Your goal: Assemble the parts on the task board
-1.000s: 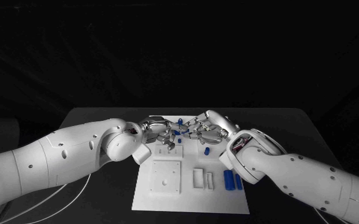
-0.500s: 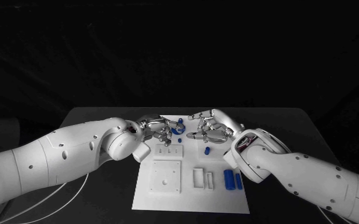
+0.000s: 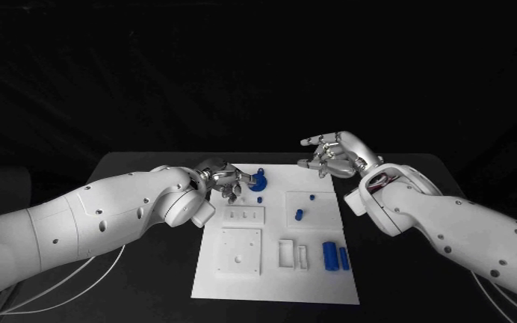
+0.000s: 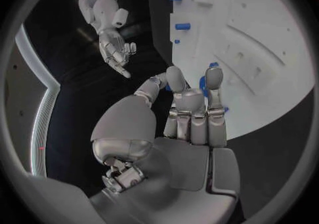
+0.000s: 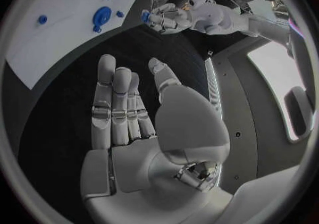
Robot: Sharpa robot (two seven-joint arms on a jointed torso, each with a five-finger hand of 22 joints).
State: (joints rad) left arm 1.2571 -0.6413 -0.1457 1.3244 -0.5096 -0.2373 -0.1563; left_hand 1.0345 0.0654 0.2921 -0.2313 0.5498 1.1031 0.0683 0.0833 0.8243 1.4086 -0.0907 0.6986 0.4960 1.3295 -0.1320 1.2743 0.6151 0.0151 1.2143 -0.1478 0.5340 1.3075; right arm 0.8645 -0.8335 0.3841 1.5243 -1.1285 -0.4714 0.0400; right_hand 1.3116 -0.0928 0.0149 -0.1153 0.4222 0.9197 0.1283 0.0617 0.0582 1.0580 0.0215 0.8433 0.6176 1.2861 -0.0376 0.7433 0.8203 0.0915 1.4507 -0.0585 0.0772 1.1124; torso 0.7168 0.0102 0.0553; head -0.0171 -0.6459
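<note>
Task board: we see the task board point(image 3: 239, 282) in the middle of the table point(image 3: 140, 170).
Far edge: a round part point(image 3: 258, 183) sits on the board near its far left corner.
Middle: two small parts point(image 3: 300, 215) stand right of centre.
Near right: two long parts point(image 3: 335, 258) lie side by side.
Left hand: our left hand point(image 3: 223, 182) is just left of the round part.
Right hand: our right hand point(image 3: 337, 154) is beyond the board's far right corner.

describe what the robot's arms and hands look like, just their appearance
Both arms have smooth, rounded white shells dotted with small dark holes. Each ends in a silver metallic hand, left hand and right hand, with segmented fingers. Thin white cables trail beneath the left arm.
</note>
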